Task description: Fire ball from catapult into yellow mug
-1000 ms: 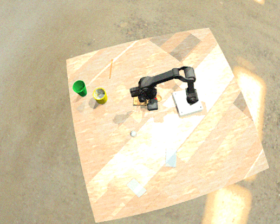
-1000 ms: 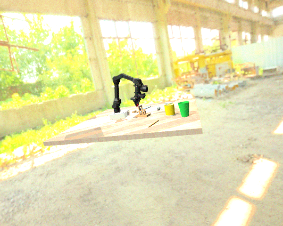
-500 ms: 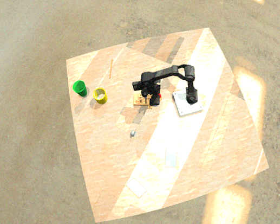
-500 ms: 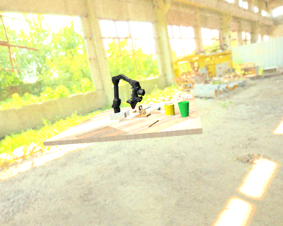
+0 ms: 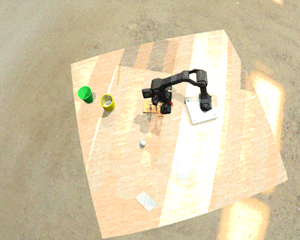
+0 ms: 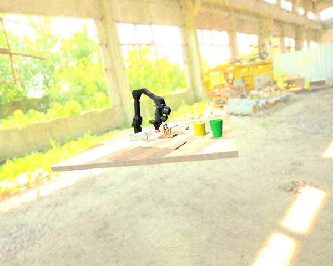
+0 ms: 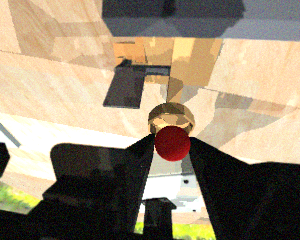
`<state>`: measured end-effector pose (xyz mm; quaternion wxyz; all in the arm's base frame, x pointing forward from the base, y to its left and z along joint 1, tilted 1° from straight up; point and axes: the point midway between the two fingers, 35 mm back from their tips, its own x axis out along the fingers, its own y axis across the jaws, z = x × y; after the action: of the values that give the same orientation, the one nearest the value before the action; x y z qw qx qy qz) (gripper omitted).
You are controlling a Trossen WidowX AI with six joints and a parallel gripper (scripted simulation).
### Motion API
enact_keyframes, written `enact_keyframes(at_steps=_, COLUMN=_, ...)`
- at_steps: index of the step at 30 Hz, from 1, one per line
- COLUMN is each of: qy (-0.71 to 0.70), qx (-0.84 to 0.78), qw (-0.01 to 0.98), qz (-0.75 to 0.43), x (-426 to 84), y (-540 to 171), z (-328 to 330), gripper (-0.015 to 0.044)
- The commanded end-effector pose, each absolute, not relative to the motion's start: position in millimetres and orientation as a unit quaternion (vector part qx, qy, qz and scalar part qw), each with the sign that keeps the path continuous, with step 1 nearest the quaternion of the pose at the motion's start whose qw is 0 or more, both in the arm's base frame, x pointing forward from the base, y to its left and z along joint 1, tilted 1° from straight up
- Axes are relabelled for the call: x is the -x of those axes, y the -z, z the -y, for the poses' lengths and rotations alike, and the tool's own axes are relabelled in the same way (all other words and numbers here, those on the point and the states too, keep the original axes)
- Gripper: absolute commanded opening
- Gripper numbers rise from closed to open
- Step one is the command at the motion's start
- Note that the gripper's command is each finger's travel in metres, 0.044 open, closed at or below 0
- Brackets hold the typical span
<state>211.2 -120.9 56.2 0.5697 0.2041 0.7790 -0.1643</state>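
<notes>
My gripper [image 5: 171, 104] [image 6: 157, 128] [image 7: 171, 139] is shut on the red ball [image 7: 172, 145]. It holds the ball at the catapult's base-side end. The wooden catapult [image 5: 146, 109] [image 6: 170, 136] [image 7: 192, 65] stands on the table, partly hidden by the arm in the top view. In the wrist view its round throwing cup [image 7: 171, 108] shows just beyond the ball, which overlaps the cup's near rim. I cannot tell whether they touch. The yellow mug [image 5: 108, 105] [image 6: 199, 129] stands upright, open at the top, on the catapult's far side from my base.
A green cup [image 5: 85, 93] [image 6: 216, 128] stands beyond the yellow mug. A grey-white ball [image 5: 142, 142] [image 6: 186, 127] lies to the catapult's side. A thin stick [image 5: 118, 75] [image 6: 181, 145] and two flat pale tiles [image 5: 146, 201] [image 5: 182, 175] lie on the table.
</notes>
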Motion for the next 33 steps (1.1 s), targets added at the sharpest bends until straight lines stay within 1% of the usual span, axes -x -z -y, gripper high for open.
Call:
enact_keyframes(at_steps=1, qy=0.164, qx=-0.204, qw=0.57, qz=-0.779, x=-211, y=-57, z=121, gripper=0.0)
enact_keyframes(at_steps=5, qy=0.164, qx=-0.204, qw=0.57, qz=-0.779, x=-211, y=-57, z=121, gripper=0.0)
enact_keyframes(at_steps=15, qy=0.165, qx=-0.204, qw=0.571, qz=-0.778, x=-212, y=-60, z=121, gripper=0.0262)
enact_keyframes(at_steps=22, qy=0.173, qx=-0.195, qw=0.616, qz=-0.743, x=-206, y=-165, z=116, gripper=0.044)
enact_keyframes(at_steps=24, qy=0.173, qx=-0.195, qw=0.618, qz=-0.742, x=-205, y=-168, z=115, gripper=0.044)
enact_keyframes(at_steps=25, qy=0.175, qx=-0.194, qw=0.616, qz=-0.743, x=-211, y=-154, z=120, gripper=0.044)
enact_keyframes(at_steps=26, qy=0.178, qx=-0.192, qw=0.623, qz=-0.738, x=-216, y=-155, z=123, gripper=0.044)
enact_keyframes(at_steps=33, qy=0.21, qx=-0.168, qw=0.702, qz=-0.659, x=-284, y=-174, z=166, gripper=0.044)
